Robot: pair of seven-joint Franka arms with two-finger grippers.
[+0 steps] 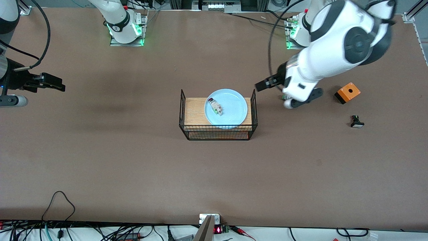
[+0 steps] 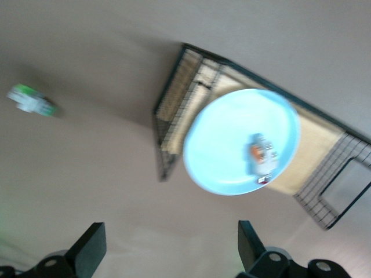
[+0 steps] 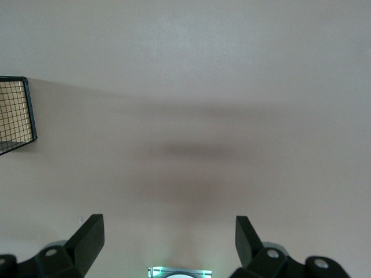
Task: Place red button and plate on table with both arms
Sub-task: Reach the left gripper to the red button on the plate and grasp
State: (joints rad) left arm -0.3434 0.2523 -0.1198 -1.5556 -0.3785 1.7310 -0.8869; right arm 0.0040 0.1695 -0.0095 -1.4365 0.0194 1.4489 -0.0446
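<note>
The pale blue plate (image 1: 230, 108) rests on the wood top of a black wire rack (image 1: 193, 110) in the middle of the brown table (image 1: 133, 160). The red button (image 1: 215, 107) lies on the plate, a white blocky part with a red cap. The left wrist view shows the plate (image 2: 220, 145) with the red button (image 2: 261, 156) on it. My left gripper (image 1: 264, 84) hangs open over bare table just off the rack's end toward the left arm, its jaws wide apart and empty (image 2: 171, 249). My right gripper (image 1: 55, 84) waits open over the table at the right arm's end, also empty (image 3: 168, 246).
An orange box (image 1: 347, 92) and a black part with a white cap (image 1: 356, 122) lie toward the left arm's end. A white part with a green cap (image 2: 32, 101) lies on the table under the left arm. The rack's corner (image 3: 14, 116) shows in the right wrist view.
</note>
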